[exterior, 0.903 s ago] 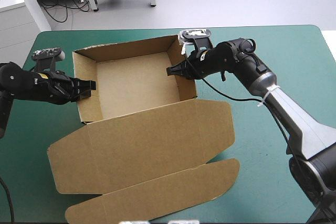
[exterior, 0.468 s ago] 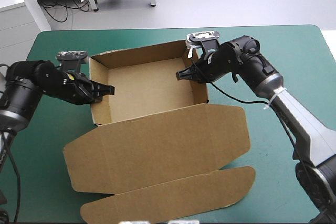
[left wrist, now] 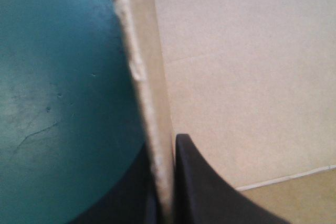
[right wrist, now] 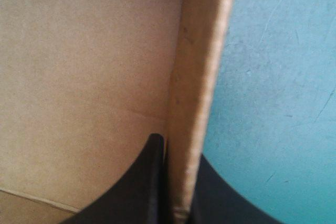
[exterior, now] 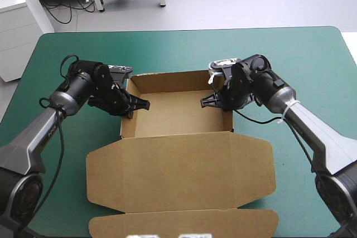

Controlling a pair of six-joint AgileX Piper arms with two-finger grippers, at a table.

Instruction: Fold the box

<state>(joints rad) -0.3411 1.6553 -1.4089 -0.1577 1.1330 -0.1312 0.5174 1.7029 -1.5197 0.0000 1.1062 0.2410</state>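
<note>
Box [exterior: 181, 160], brown open tray with lid flat, centre of table [exterior: 279, 54]: light, stiff, creasable, likely best held by its side walls, which left gripper [exterior: 142, 106] and right gripper [exterior: 205, 102] each clamp.

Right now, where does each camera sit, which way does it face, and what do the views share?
High view: above and behind the robot, facing forward and down at the box on the table; both arms, left gripper and right gripper, show.
Left wrist view: above that wrist, along its fingers, shut on the left wall.
Right wrist view: likewise; fingers shut on the right wall.
Shared by all: the box and the table.
</note>
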